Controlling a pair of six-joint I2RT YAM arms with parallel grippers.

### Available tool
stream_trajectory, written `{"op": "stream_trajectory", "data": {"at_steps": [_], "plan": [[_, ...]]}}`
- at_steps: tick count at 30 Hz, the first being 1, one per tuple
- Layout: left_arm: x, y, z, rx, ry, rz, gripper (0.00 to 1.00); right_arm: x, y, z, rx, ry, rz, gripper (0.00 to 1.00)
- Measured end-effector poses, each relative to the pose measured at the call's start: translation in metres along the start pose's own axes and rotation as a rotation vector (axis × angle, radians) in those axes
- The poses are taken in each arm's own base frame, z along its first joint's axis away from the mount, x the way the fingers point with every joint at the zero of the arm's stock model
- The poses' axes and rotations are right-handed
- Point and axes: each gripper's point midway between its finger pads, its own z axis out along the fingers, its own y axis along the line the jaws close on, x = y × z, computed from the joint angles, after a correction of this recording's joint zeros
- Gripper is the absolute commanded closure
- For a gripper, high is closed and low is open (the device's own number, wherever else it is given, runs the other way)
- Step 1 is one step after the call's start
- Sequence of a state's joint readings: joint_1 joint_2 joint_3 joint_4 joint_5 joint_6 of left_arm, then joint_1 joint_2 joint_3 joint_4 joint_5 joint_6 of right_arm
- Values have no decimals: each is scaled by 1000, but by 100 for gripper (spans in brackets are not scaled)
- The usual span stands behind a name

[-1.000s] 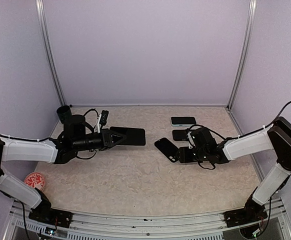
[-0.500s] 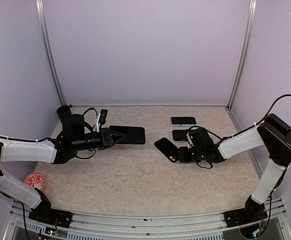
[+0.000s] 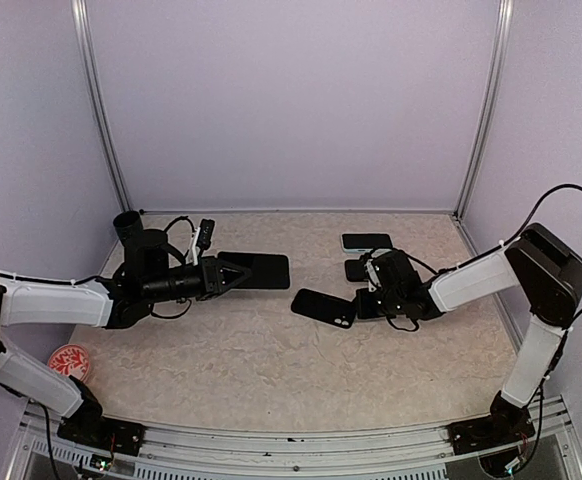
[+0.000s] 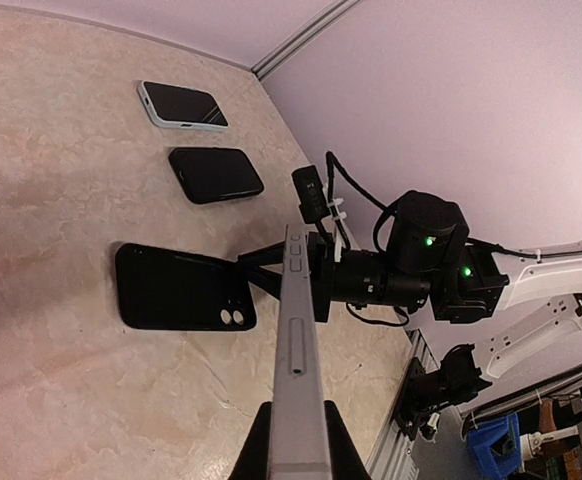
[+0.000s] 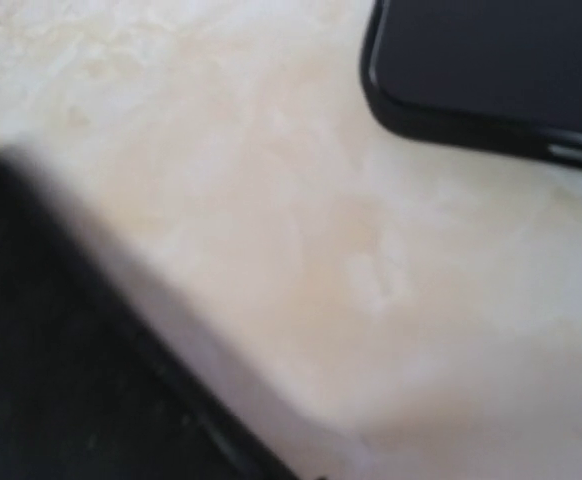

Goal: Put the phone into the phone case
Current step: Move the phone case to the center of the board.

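Observation:
My left gripper (image 3: 229, 273) is shut on the phone (image 3: 261, 270), a dark slab held level above the table's left half. In the left wrist view the phone (image 4: 294, 330) shows edge-on as a grey strip running out from between the fingers (image 4: 261, 440). The phone case (image 3: 323, 307) is black with two camera holes (image 4: 229, 317). My right gripper (image 3: 357, 303) is closing on its right end, just right of the table's middle. In the right wrist view the case (image 5: 61, 380) is a blurred dark mass at lower left; that gripper's fingers do not show there.
A white-edged phone (image 3: 367, 242) and a black slab (image 3: 356, 268) lie at the back right behind my right gripper; the slab (image 5: 491, 70) also shows in the right wrist view. A black cup (image 3: 128, 225) stands at the back left. A red-and-white disc (image 3: 68, 362) lies at the front left.
The right gripper is closing on the phone case, and the case has swung flatter and shifted left toward the middle. The left arm and phone have barely moved.

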State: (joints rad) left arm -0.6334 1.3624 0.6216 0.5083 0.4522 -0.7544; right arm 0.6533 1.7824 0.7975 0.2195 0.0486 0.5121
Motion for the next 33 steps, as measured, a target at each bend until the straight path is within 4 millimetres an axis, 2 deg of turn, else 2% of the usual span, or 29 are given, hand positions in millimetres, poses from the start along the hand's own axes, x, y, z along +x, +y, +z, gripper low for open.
{"op": "stream_trajectory", "data": {"at_steps": [5, 10, 16, 18, 20, 26, 33], "plan": [[-1, -1, 0, 1, -2, 1, 100, -2, 9, 0, -44, 9, -78, 94], [0, -1, 0, 1, -1, 0, 100, -6, 31, 0, -155, 23, -170, 94], [0, -1, 0, 2, 0, -1, 100, -19, 49, 0, -227, 5, -234, 80], [0, -1, 0, 1, 1, -1, 100, -19, 49, -1, -222, 8, -231, 73], [0, 0, 0, 0, 2, -2, 100, -18, 46, -2, -209, 17, -208, 72], [0, 3, 0, -15, -4, -4, 100, -8, 38, -11, -175, 37, -110, 71], [-1, 4, 0, -21, -10, -5, 100, 8, 31, -10, -131, 64, -58, 71]]}}
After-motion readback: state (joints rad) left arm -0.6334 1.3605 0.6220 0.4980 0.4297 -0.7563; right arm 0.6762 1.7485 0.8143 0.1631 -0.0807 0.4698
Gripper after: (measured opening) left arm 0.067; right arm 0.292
